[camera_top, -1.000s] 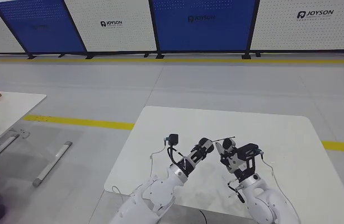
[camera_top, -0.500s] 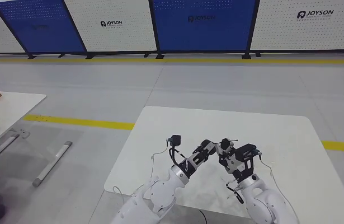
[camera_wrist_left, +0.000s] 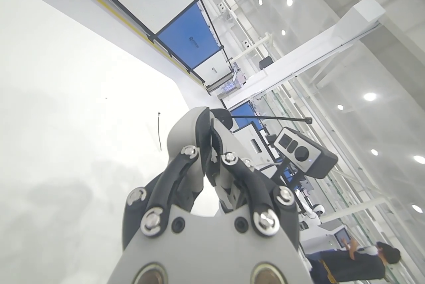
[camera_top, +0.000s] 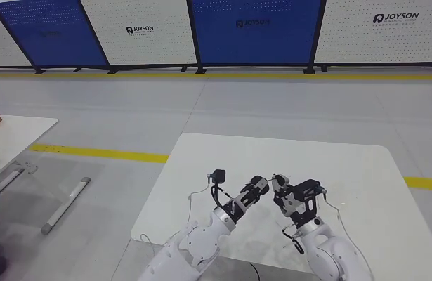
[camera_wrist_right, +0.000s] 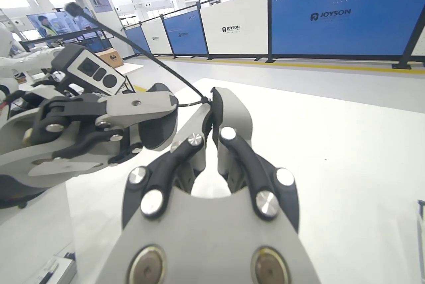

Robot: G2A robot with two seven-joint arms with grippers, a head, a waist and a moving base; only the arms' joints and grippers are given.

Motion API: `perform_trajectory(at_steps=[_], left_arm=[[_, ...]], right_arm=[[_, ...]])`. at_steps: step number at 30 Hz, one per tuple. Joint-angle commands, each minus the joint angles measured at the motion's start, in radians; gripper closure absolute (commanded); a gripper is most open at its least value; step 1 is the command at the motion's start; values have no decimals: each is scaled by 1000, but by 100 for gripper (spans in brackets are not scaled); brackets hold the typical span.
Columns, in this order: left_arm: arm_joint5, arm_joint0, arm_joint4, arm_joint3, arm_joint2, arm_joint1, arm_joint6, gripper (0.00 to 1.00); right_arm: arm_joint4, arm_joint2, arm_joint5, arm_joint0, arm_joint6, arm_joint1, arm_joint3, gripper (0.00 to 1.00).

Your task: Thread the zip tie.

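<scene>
Black-padded and squeezed tight, pinches the zip tie (camera_wrist_right: pixel 132 45) at its bend with the right gripper (camera_wrist_right: pixel 209 102), over the white table (camera_top: pixel 328 154)! Meets the left gripper (camera_wrist_left: pixel 208 124) tip to tip, likewise clamped shut, on the thin tail end, with the headed end slanting up into the air. Farther out, shows a second zip tie (camera_wrist_left: pixel 159 131) lying flat on the table.

Grey floor (camera_top: pixel 131 105), yellow line (camera_top: pixel 96 152), blue-white fence panels (camera_top: pixel 258 31), round ceiling lights (camera_wrist_left: pixel 369 96), side table (camera_top: pixel 19 137).
</scene>
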Motion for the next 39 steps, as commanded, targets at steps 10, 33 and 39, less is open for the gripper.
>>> perform_trajectory(at_steps=[10, 33, 39], left_arm=[[5, 0, 0, -7, -13, 1, 2, 100], [-13, 12, -7, -24, -35, 3, 14, 100], [-22, 13, -3, -26, -33, 3, 14, 100]], right_arm=[[-8, -6, 7, 5, 12, -1, 6, 100], [19, -33, -19, 34, 66, -6, 71, 100], [26, -38, -18, 46, 68, -9, 98, 100]])
